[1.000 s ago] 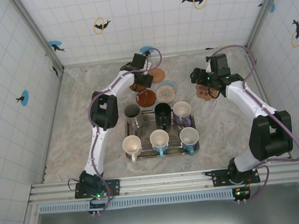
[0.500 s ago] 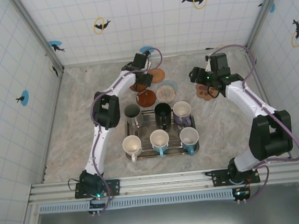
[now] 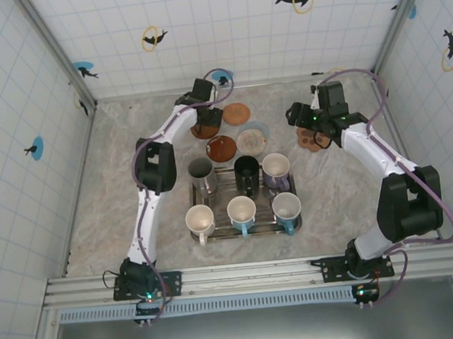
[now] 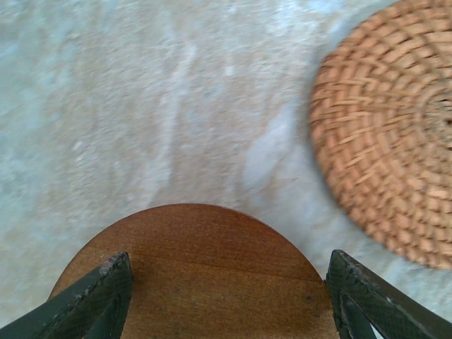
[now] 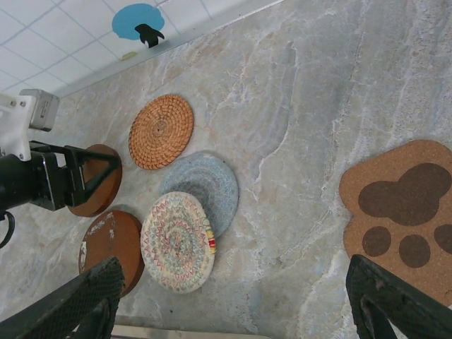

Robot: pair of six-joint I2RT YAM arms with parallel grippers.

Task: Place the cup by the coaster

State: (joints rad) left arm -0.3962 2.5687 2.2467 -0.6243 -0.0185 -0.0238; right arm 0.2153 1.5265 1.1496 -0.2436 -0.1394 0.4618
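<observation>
Left claw (image 4: 229,263) gapes over the brown coaster (image 4: 194,279)

- Worktop (image 5: 311,106): stone-look, veined grey-beige, matt.
- Round coaster (image 4: 194,275): wood, smooth, fine grain, satin.
- Woven coaster (image 4: 388,134): rattan-like fibre, ribbed, rough.
- Paw-shaped coaster (image 5: 406,219): cork, grainy, matt.
- Multicoloured coaster (image 5: 178,242): braided cloth cord.
- Blue-grey coaster (image 5: 208,180): woven cloth, matt.
- Metal cup (image 3: 201,171): dull sheen.
- Black mug (image 3: 246,168): glossy.

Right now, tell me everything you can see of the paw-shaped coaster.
The paw-shaped coaster looks like cork: a tan paw outline with one large dark brown pad and smaller toe pads. It lies flat on the marbled table, to the right of the round coasters, apart from them. Nothing rests on it.
</observation>
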